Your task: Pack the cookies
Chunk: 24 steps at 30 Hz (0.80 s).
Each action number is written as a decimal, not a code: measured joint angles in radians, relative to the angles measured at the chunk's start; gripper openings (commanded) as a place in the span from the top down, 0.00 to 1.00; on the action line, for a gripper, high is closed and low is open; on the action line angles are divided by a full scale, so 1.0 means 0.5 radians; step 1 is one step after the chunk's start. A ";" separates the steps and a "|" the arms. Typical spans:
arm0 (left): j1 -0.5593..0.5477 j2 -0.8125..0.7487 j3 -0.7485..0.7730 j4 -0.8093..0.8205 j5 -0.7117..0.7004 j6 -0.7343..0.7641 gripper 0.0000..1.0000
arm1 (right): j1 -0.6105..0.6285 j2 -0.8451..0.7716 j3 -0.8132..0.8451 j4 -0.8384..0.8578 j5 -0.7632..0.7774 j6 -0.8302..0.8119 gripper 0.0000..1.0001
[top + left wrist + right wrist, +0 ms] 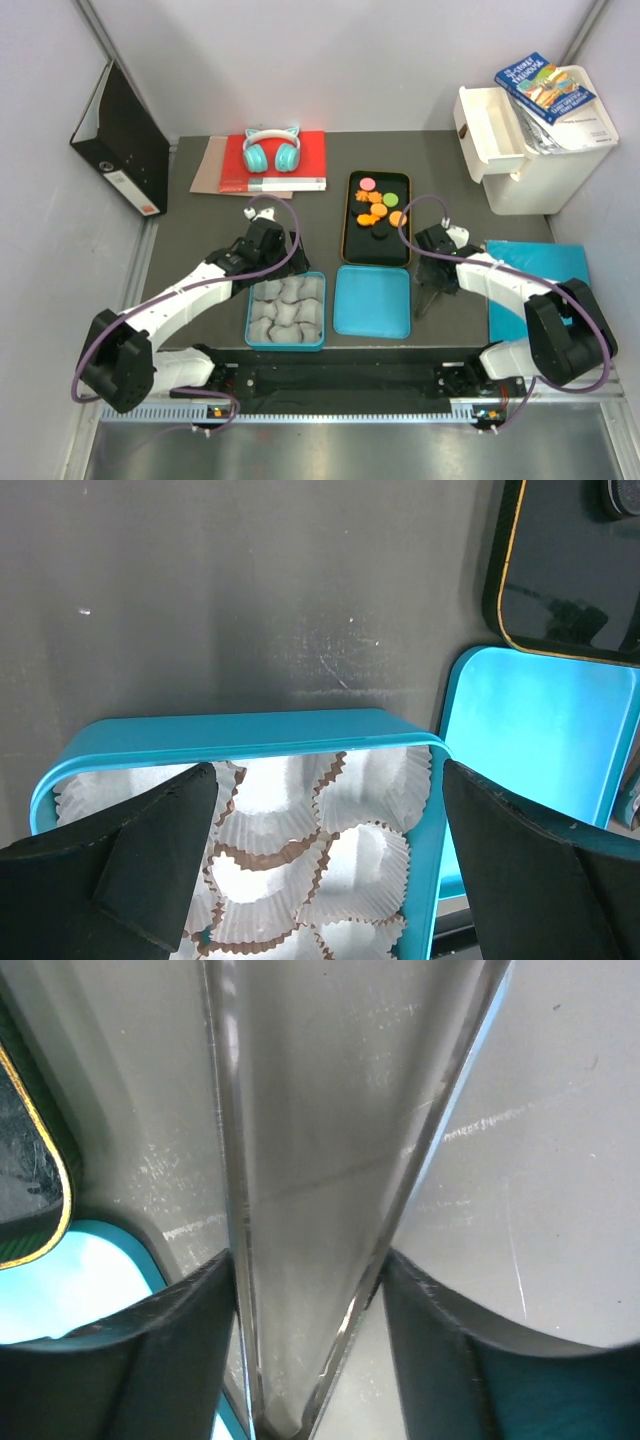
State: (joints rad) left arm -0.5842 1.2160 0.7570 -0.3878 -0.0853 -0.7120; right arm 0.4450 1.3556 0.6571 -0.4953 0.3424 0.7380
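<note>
The cookies (pixel 375 205), orange, black, pink and green, lie on the black tray (pixel 346 232) at the table's middle, beyond the blue lid (pixel 372 300); the left gripper (pixel 325 780) hangs spread wide over the far rim of the blue tin (pixel 240 725) of paper cups (pixel 270 790). The right gripper (pixel 310 1270), beside the lid, is closing on a clear V-shaped piece (pixel 228 1160).

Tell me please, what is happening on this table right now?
Two robot arms are set up to pack cookies. The cookies all lie on the black tray; none is in the teal tin, whose paper cups look empty. The left gripper hovers open over that tin. The right gripper has its fingers on either side of a clear V-shaped tool, beside the teal lid.
</note>
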 measured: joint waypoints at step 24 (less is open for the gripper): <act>0.000 0.034 -0.044 0.004 0.021 -0.047 0.02 | 0.000 -0.855 0.047 -0.315 0.109 -0.134 0.53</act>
State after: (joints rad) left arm -0.5842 1.2331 0.7349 -0.3859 -0.0746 -0.7353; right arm 0.4450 0.9283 0.6807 -0.6529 0.3969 0.6712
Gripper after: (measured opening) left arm 0.983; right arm 0.477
